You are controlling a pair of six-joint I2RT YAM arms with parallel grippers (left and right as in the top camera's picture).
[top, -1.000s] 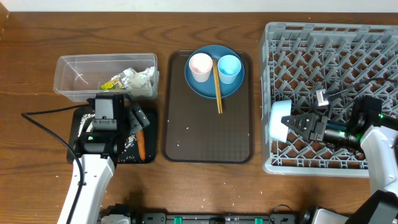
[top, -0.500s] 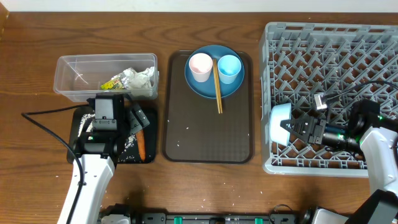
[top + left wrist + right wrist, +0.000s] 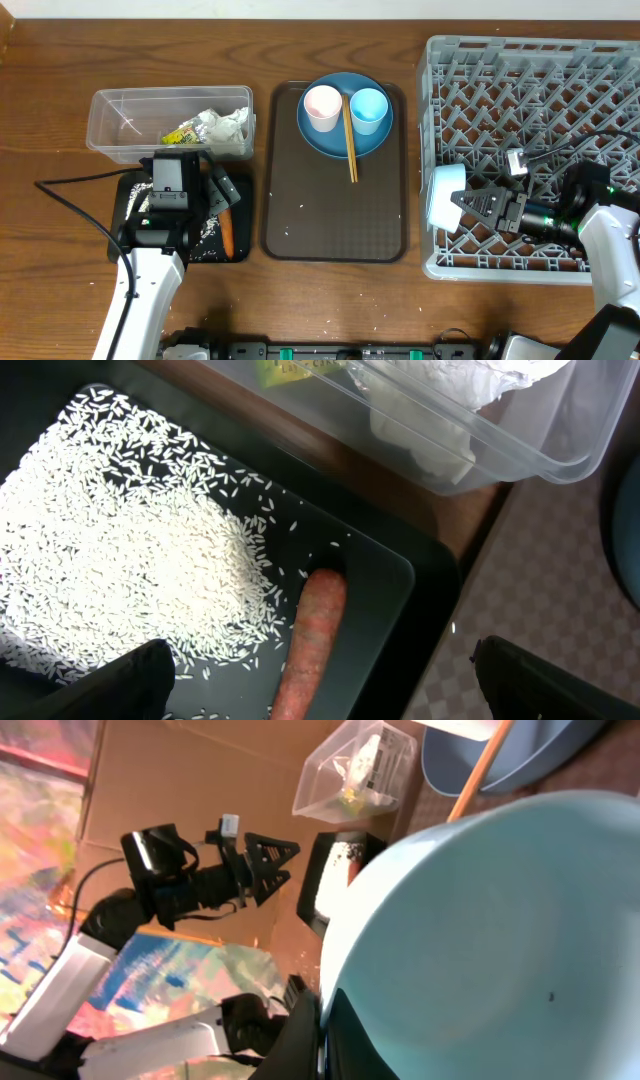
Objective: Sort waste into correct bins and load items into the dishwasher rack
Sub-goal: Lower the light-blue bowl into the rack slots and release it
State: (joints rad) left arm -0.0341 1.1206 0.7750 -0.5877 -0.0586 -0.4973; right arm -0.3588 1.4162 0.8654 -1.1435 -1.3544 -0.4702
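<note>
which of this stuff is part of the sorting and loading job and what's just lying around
Job: wrapper, carrot, rice, clear tub, black tray, plate, pink cup, blue cup, chopsticks, bowl, rack.
Lying about: brown serving tray.

No legible text, brand, number or sign in any view. Only blurred print on the yellow patch of the crumpled wrapper (image 3: 208, 128), inside the clear tub (image 3: 125, 120).
</note>
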